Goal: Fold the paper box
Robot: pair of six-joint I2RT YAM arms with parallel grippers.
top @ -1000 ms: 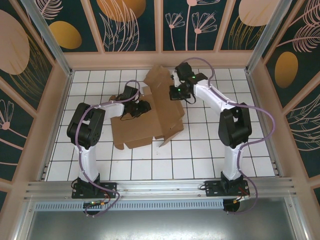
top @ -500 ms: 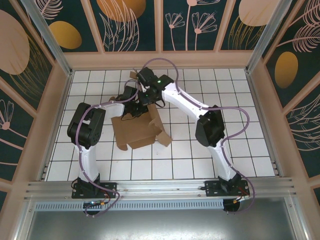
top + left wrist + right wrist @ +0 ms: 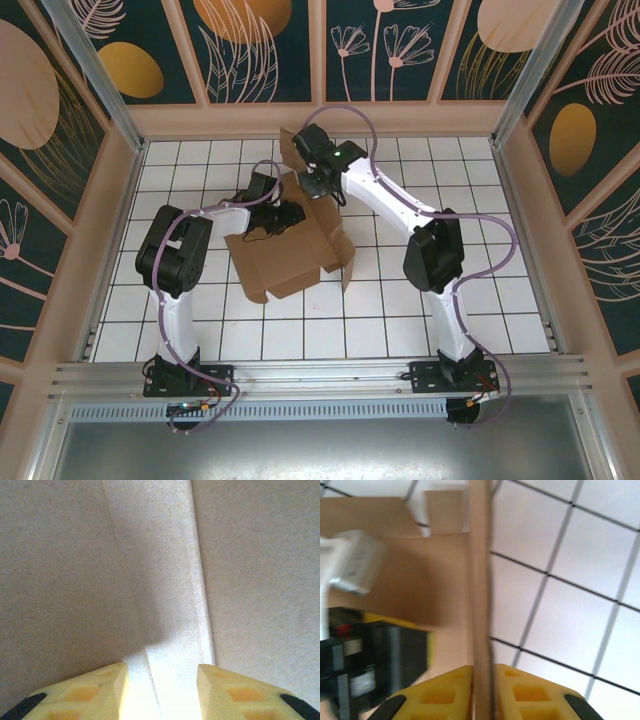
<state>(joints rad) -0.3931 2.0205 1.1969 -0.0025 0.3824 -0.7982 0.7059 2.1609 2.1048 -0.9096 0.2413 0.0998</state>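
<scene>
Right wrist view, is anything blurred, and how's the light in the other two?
Right wrist view: motion blur smears the left arm, and the tiles are soft. Left wrist view: the paper box sits very close, with white glare between the left gripper's fingers. Top external view: sharp and evenly lit.

The right claw [image 3: 482, 675] pinches an upright edge of the paper box [image 3: 480, 555].
</scene>
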